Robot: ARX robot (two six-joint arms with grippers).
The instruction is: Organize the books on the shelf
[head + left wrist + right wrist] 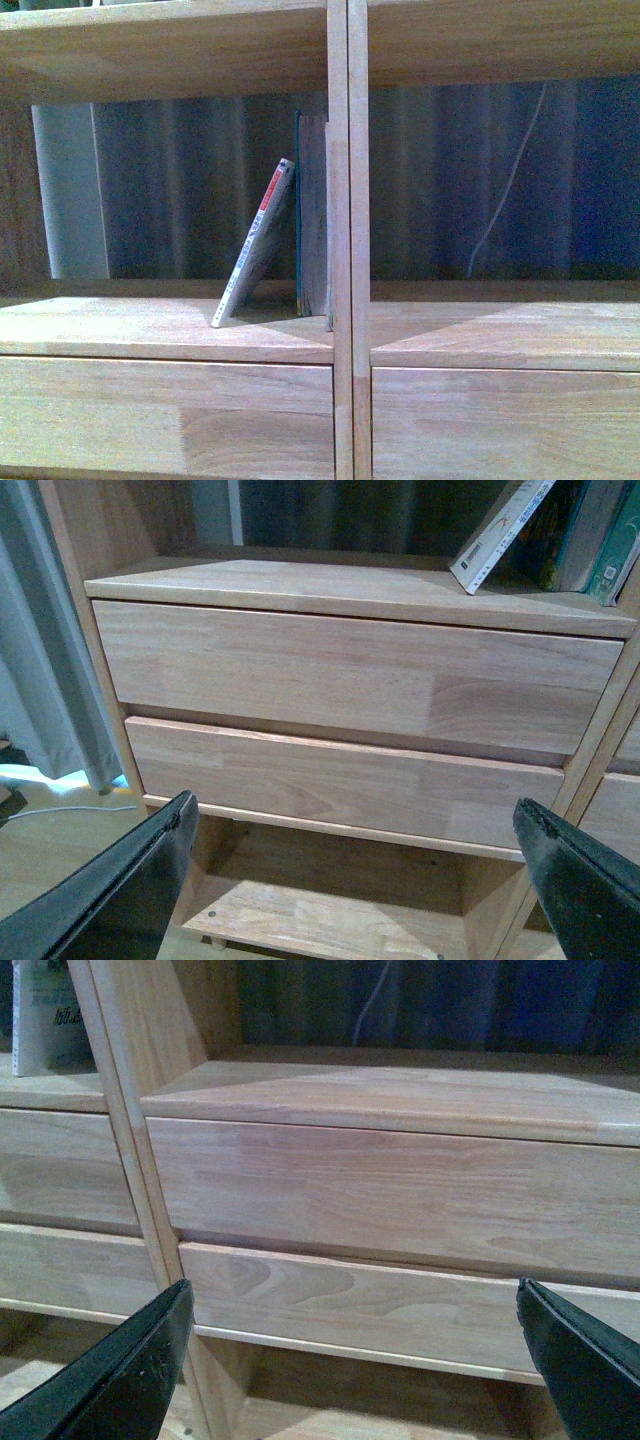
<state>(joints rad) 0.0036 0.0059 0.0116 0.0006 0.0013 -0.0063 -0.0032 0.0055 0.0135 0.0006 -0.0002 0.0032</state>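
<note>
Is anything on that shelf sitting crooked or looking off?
Yes: the thin white-spined book is tilted, its top leaning on the upright teal book in the left compartment of the shelf. Nothing looks damaged or spilled.

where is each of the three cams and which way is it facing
Front: on the body, facing the shelf compartments; leaning white-spined book, teal book; no arm shows.
Left wrist: low, facing the left column's drawers; open jaws of the left gripper show.
Right wrist: low, facing the right column's drawers; right gripper open.
Front and left wrist share both books.
</note>
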